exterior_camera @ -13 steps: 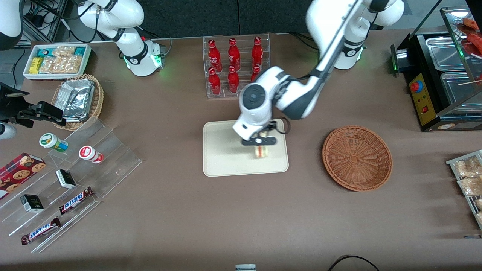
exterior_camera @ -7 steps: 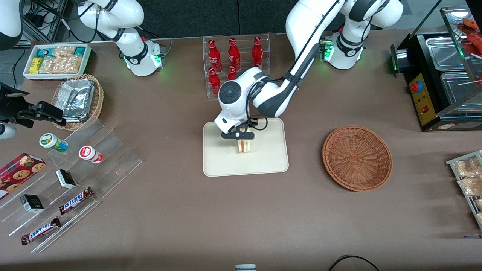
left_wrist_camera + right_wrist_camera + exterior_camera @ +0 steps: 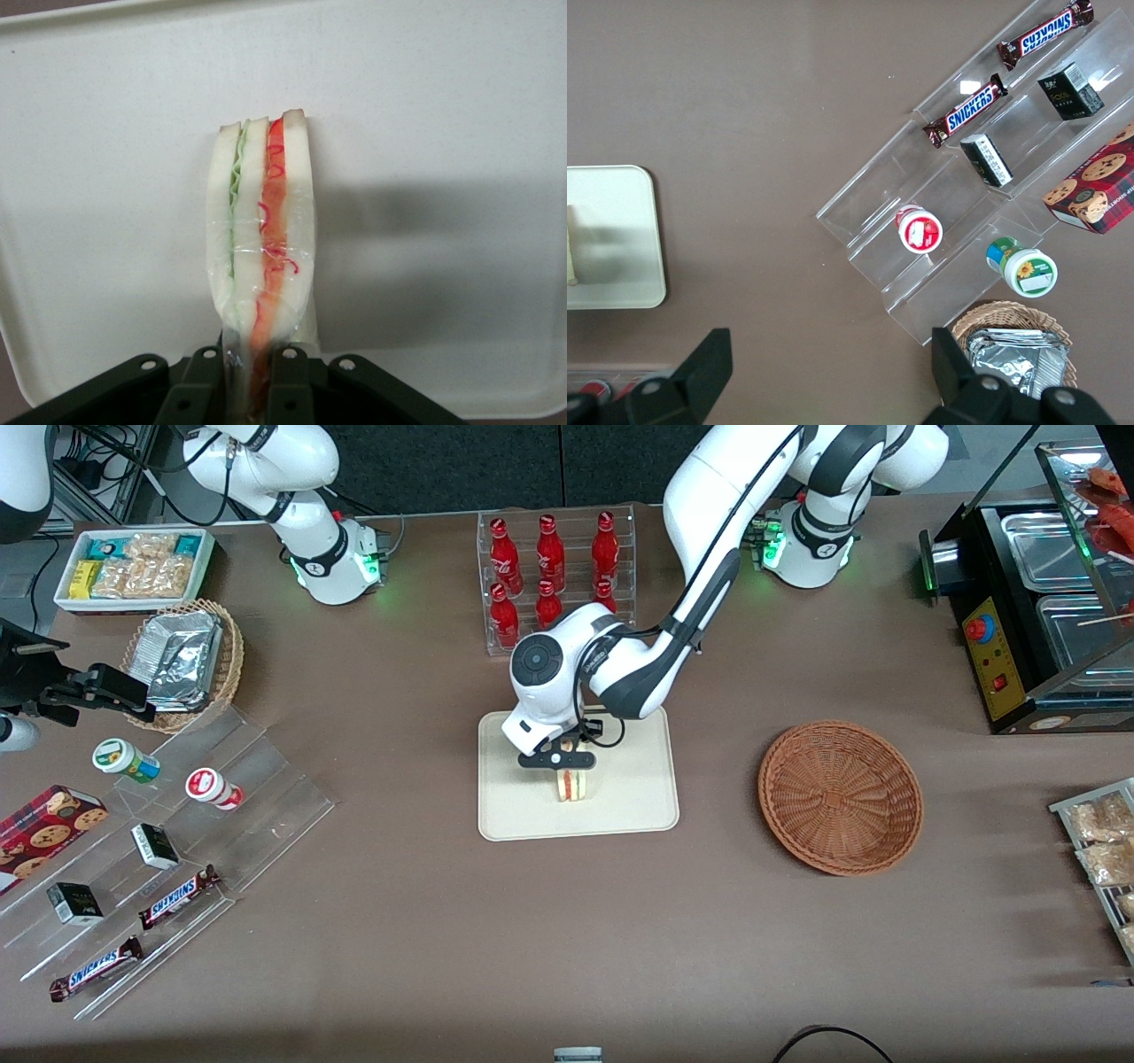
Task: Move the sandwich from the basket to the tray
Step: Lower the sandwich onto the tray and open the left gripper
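The tool (image 3: 567,766) pinched the sandwich (image 3: 573,784) upright over the tray (image 3: 523,815); the basket (image 3: 840,797) sat well apart.

Three cameras: one high overview, one close wrist view, one wider wrist view.

Your front view looks steeply down on the whole brown table (image 3: 567,921) from high up. Your left wrist view sits close, facing down past the gripper (image 3: 252,390), whose fingers clamp the pale triangular wrapped sandwich (image 3: 262,230), onto the flat cream-white rectangular tray (image 3: 443,106). Your right wrist view looks down from higher, toward the parked arm's end of the table. All three share that tray (image 3: 638,806) (image 3: 611,204); front and right wrist also share the clear acrylic stepped shelf (image 3: 266,806) (image 3: 957,212).
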